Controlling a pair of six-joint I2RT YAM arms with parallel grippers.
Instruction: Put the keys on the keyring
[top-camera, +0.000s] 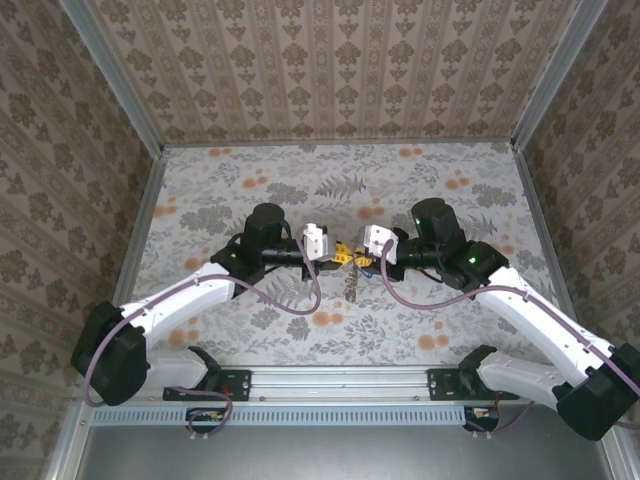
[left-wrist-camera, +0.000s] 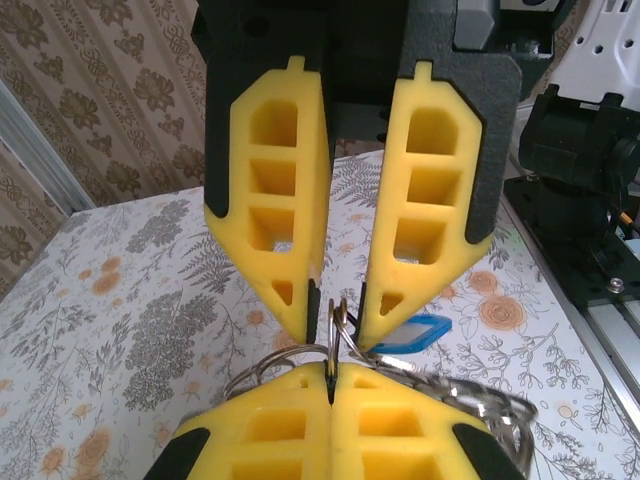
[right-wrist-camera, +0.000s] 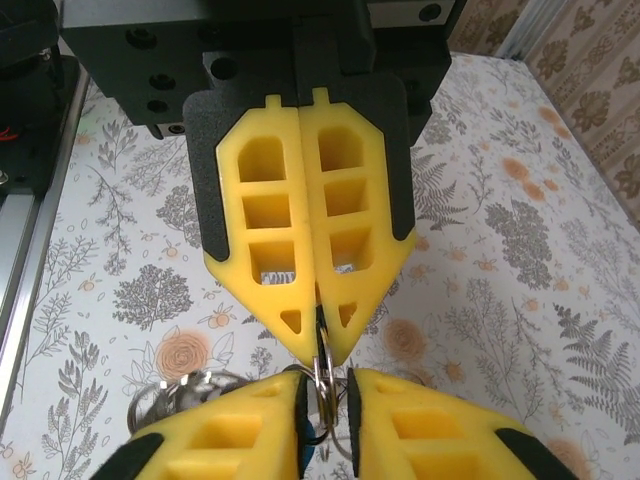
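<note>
The two grippers meet tip to tip above the middle of the table. My left gripper (top-camera: 335, 253) (left-wrist-camera: 330, 375) is shut, its yellow fingertips pinching the keyring (left-wrist-camera: 341, 322) (right-wrist-camera: 322, 372), a thin metal hoop seen edge-on. My right gripper (top-camera: 365, 258) (right-wrist-camera: 325, 390) stands narrowly open, with the hoop between its pads and a gap on each side. The keys' blue tag (left-wrist-camera: 422, 333) hangs just behind the right gripper's fingers (left-wrist-camera: 430, 200). Silvery metal pieces (top-camera: 351, 285) (right-wrist-camera: 170, 392) dangle below the rings.
The flowered tablecloth (top-camera: 250, 180) has patterned walls (top-camera: 330, 60) on three sides. An aluminium rail (top-camera: 330, 385) and both arm bases line the near edge. The right arm's black body (left-wrist-camera: 580, 150) stands close on the right of the left wrist view.
</note>
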